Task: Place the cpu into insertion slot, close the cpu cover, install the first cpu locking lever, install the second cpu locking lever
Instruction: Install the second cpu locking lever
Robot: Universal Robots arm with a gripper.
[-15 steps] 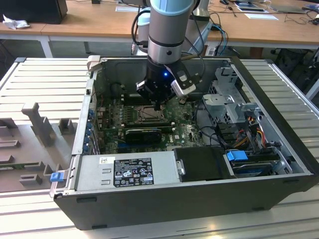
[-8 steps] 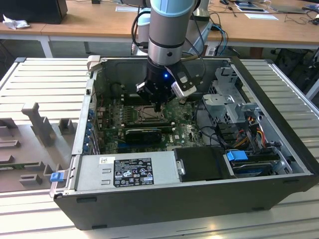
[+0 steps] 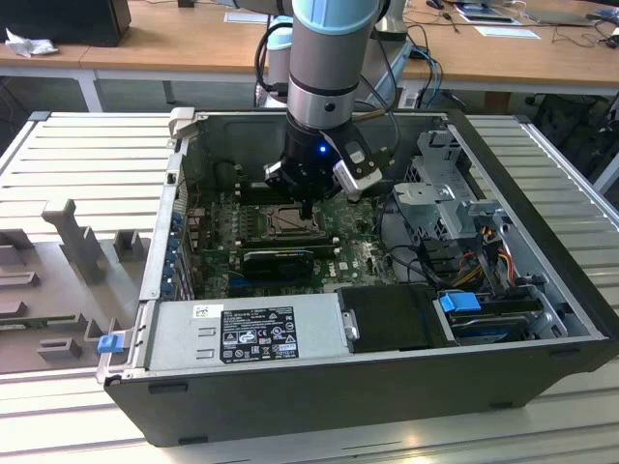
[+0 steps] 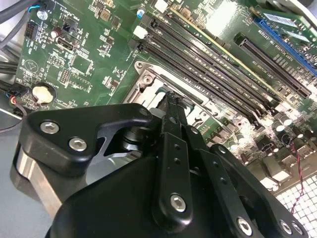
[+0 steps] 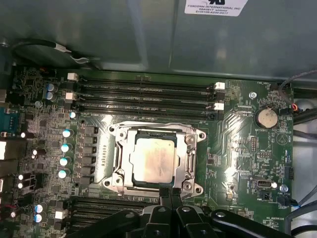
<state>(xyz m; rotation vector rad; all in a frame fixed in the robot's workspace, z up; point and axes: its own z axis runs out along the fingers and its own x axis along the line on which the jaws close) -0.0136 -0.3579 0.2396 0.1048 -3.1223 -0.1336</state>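
Note:
The cpu (image 5: 154, 157), a pale silver square, lies flat in the insertion slot (image 5: 117, 174) on the green motherboard. The cpu cover (image 5: 124, 154), a silver frame, lies down around it with the chip showing through its window. My gripper (image 5: 171, 194) is shut with nothing between its fingers, its tips over the edge of the cover. In the second wrist view the gripper (image 4: 171, 101) points down onto the socket's metal rim (image 4: 148, 82). In the exterior view the gripper (image 3: 308, 206) hangs over the insertion slot (image 3: 286, 221) inside the open computer case.
Long black memory slots (image 5: 148, 91) run along one side of the socket, more (image 5: 114, 206) on the other. A black card (image 3: 279, 257) sits beside the socket. The power supply (image 3: 247, 333), drive cage (image 3: 447, 198) and cables (image 3: 484, 251) crowd the case. A coin battery (image 5: 266, 118) lies nearby.

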